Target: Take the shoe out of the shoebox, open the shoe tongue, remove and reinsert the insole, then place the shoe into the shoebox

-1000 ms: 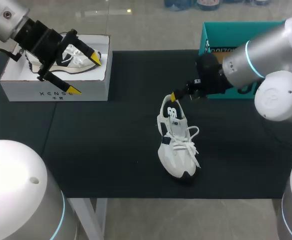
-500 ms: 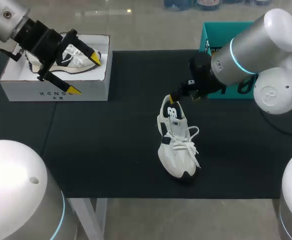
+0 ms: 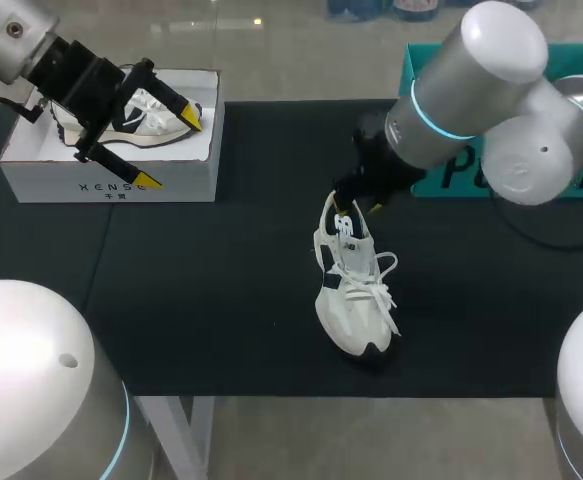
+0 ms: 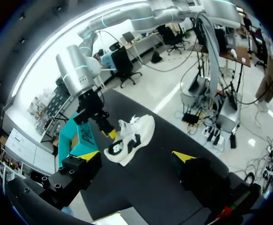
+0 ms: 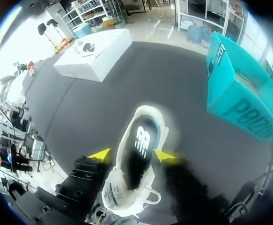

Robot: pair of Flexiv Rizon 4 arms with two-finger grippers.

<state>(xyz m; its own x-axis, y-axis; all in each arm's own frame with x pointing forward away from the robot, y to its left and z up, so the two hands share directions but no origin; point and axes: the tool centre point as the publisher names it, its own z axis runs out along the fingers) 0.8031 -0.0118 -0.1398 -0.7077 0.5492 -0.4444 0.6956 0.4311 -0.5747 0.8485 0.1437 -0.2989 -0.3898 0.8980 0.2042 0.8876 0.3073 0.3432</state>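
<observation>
A white shoe [image 3: 353, 285] with dark trim and loose laces stands upright on the black mat [image 3: 221, 300], toe toward the front edge. My right gripper [image 3: 349, 200] is at its heel. In the right wrist view the heel collar [image 5: 141, 140] sits between the yellow fingertips [image 5: 101, 153], which are still apart on either side of it, so the right gripper [image 5: 132, 155] is not yet shut on the shoe. My left gripper [image 3: 169, 150] hangs open over the white shoebox [image 3: 111, 182], holding nothing. From the left wrist view, the shoe [image 4: 129, 140] lies ahead of the open left gripper [image 4: 136, 157].
A second white shoe [image 3: 146, 112] lies inside the white shoebox at the back left. A teal box [image 3: 426, 75] stands at the back right, behind my right arm. Bare mat stretches between the shoebox and the shoe.
My right arm has swung left and over the shoe's heel, and its fingers are closing in on the heel. The left arm and the shoe have stayed put.
</observation>
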